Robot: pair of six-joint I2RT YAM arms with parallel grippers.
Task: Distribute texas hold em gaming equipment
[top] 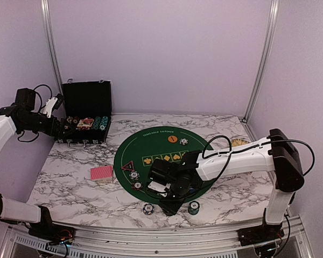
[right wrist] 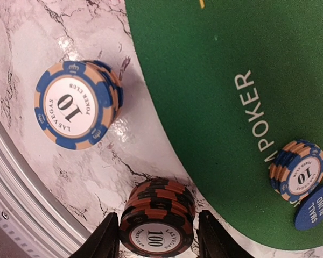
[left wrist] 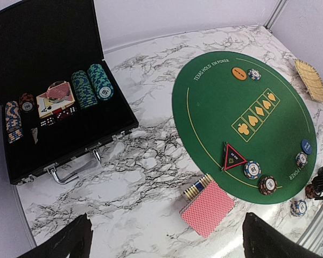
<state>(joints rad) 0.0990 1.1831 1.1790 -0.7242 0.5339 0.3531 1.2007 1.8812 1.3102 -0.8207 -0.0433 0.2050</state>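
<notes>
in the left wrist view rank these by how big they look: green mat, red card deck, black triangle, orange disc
1. green mat
2. red card deck
3. black triangle
4. orange disc: it looks smallest, but it lies farther from the camera than the triangle, so their true order is unsure.

Red-patterned cards [left wrist: 207, 208], green mat [left wrist: 220, 107], grey-veined white table [left wrist: 145, 161].
</notes>
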